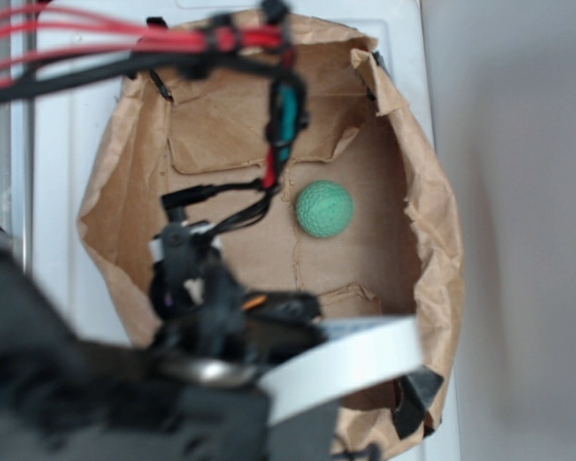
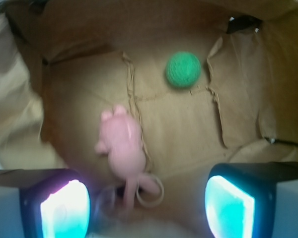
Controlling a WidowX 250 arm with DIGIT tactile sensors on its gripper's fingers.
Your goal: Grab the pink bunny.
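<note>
Brown paper lined the inside of an open bag (image 2: 248,99), seen from the wrist camera. On its floor lay the pink bunny (image 2: 123,144), a pale smooth toy, stretched lengthwise from near to far. The gripper (image 2: 148,206) hovered with its two glowing pads (image 2: 64,210) spread wide apart, holding nothing. The bunny sat between them but left of centre, closer to the left pad, its near end already reaching between the pads. A green ball (image 2: 183,70) rested farther off, to the right, well apart from the bunny. In the exterior view the arm hid the bunny.
</note>
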